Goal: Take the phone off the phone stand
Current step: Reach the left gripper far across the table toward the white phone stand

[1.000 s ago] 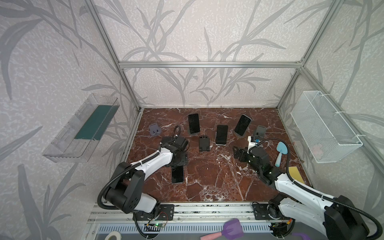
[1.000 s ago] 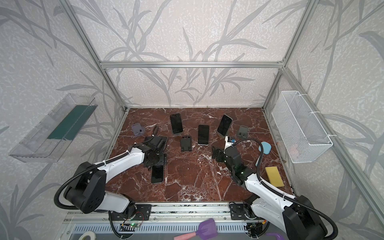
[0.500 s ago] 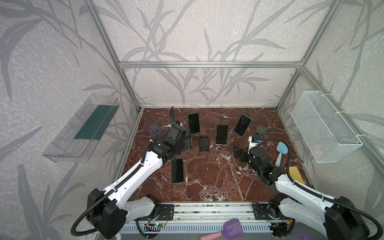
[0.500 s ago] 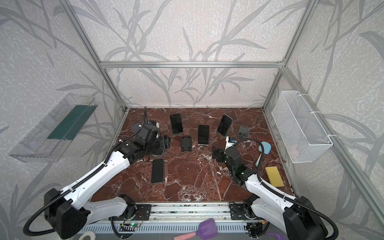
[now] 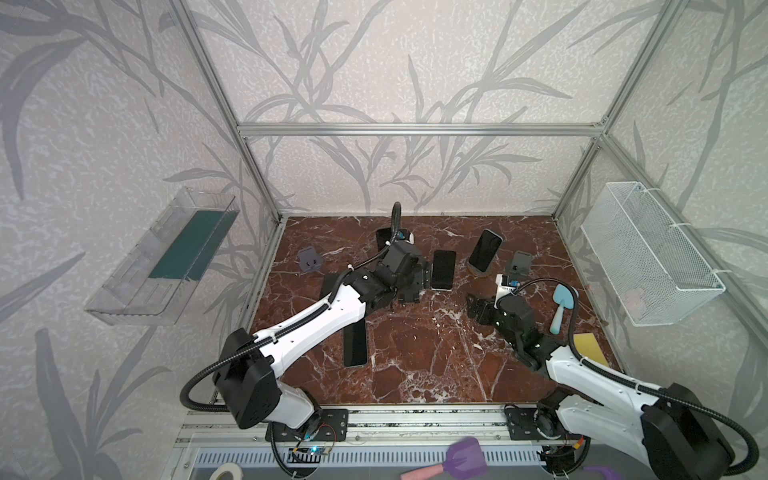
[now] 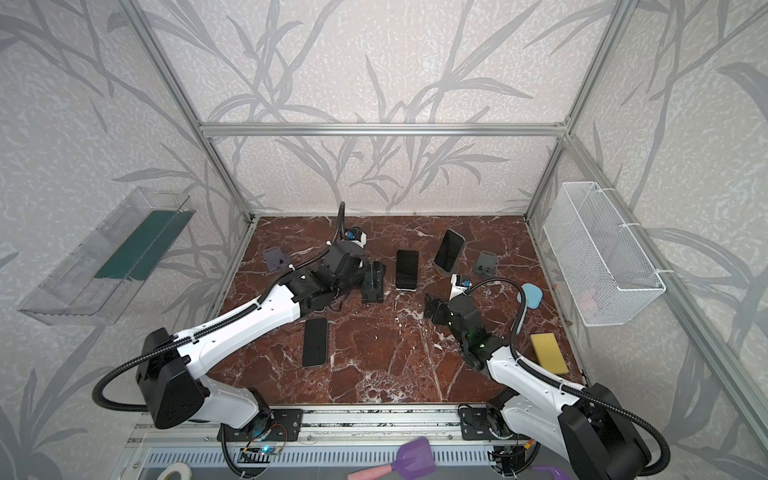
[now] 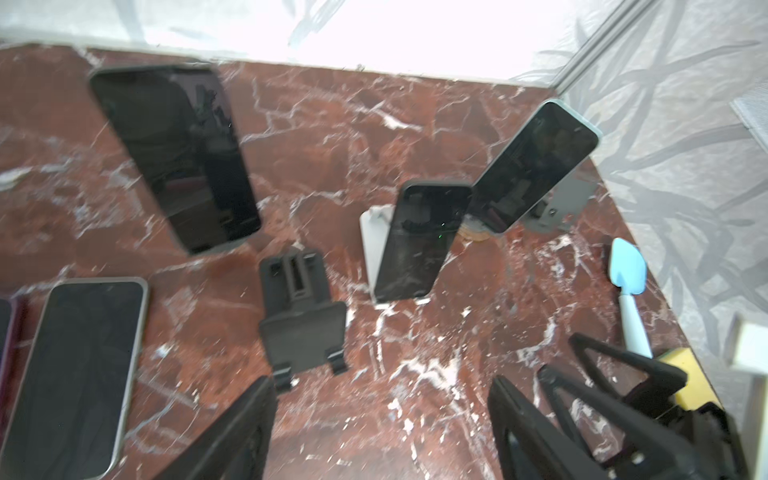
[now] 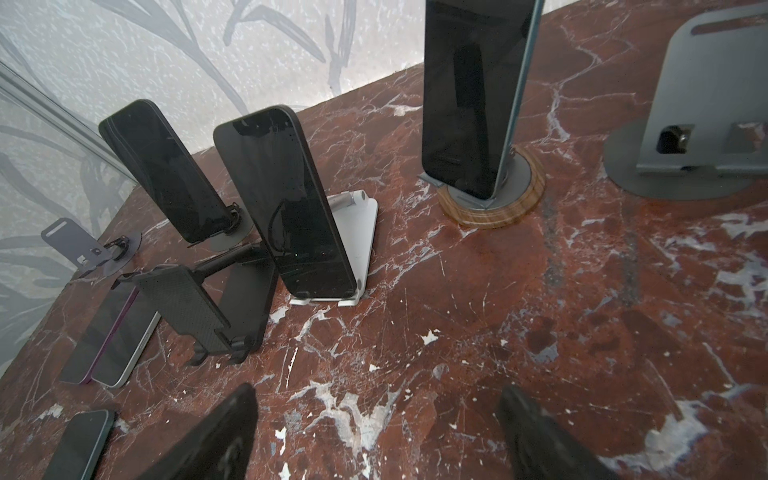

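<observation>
Left hand [image 7: 376,432] wide, empty; phone [image 7: 174,158] on stand [image 8: 243,232] just ahead. Likely light, stiff, slick glass: pinch long edges. Right hand [image 8: 374,436] wide, empty.

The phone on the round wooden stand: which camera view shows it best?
The right wrist view: the phone stands close and sharp on the wooden stand, only its top cut off. The left wrist view shows it blurred; both top views show it small.

Left arm [image 5: 309,326] stretches diagonally from lower left to mid-frame; right arm [image 5: 590,374] reaches in low from lower right. Left gripper [image 7: 382,386] and right gripper [image 8: 378,390] both gape, holding nothing.
</observation>
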